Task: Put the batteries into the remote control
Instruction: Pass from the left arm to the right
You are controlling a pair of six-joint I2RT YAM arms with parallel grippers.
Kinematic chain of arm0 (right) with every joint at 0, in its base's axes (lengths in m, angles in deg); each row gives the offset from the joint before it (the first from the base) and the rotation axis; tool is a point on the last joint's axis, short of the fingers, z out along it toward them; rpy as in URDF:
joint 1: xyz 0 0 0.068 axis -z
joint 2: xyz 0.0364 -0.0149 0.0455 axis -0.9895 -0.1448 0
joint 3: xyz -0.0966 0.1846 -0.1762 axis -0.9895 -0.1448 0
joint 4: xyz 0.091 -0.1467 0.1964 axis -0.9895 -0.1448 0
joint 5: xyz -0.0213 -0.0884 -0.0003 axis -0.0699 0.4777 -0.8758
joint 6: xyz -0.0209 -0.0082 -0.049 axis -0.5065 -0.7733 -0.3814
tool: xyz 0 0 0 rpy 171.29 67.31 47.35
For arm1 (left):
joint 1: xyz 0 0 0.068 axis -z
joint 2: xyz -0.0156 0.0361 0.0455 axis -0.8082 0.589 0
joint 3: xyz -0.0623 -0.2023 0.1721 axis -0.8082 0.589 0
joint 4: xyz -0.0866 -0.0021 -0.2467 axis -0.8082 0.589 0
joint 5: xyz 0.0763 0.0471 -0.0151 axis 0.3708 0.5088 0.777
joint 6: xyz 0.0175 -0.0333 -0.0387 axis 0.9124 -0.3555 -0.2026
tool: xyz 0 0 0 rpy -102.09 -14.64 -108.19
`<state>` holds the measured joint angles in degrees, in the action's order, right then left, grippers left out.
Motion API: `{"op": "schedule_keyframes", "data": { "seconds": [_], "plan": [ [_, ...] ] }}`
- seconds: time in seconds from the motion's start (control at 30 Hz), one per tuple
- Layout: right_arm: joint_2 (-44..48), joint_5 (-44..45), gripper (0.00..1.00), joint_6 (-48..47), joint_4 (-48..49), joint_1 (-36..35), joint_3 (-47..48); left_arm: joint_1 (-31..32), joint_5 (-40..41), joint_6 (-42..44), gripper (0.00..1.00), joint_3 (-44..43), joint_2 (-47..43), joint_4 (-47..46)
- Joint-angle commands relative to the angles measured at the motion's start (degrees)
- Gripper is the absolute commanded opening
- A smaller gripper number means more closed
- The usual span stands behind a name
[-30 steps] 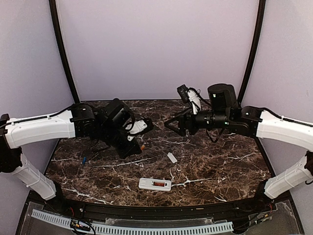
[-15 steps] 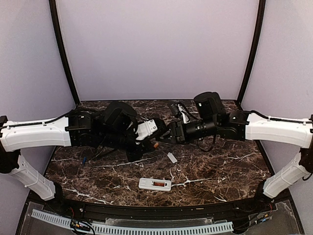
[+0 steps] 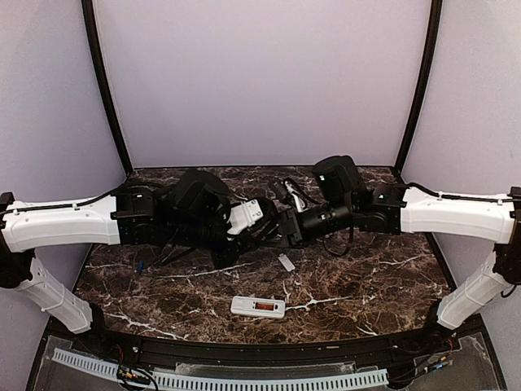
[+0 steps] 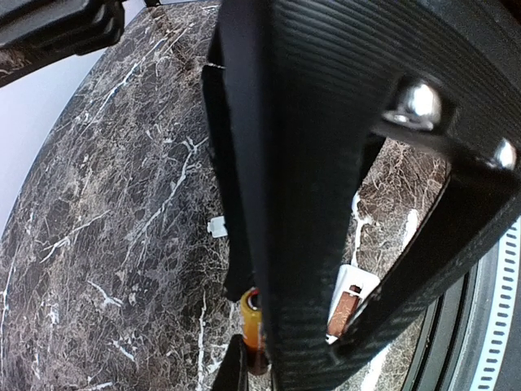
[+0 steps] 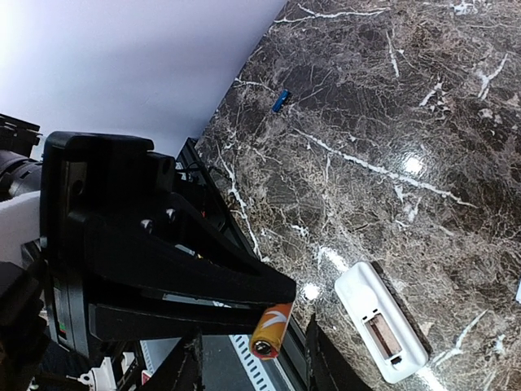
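While the left gripper [image 5: 269, 303] is clamped on the orange-red battery [image 5: 271, 327], low in the middle of the right wrist view, the right gripper [image 5: 256, 368] brackets it with fingers apart, touching nothing; it should close squarely on the free end before the left lets go; the remote control [image 3: 258, 306] lies recess-up at lower centre of the top view; the blue battery [image 3: 140, 265] lies at mid-left.

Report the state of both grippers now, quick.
Left gripper: closed, holding the orange battery.
Right gripper: open, fingers apart, holding nothing.
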<state>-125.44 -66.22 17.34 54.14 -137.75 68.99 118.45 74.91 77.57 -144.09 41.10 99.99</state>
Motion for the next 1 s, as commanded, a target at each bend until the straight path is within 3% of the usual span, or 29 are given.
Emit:
{"op": "schedule_keyframes", "data": {
  "seconds": [0.0,0.77,0.97],
  "plan": [
    [-1.46,0.73,0.39,-0.79,0.02,-0.35,2.18,0.24,-0.48,0.87,0.0,1.07,0.22,-0.16],
    [-2.6,0.4,0.0,-3.06,-1.33,0.11,1.56,0.2,-1.95,1.41,0.0,3.39,-1.27,-1.37],
    [0.81,-1.83,0.0,-2.49,6.72,0.96,-5.24,0.16,-6.6,1.93,0.1,5.41,-2.55,-2.23]
  ]
}}
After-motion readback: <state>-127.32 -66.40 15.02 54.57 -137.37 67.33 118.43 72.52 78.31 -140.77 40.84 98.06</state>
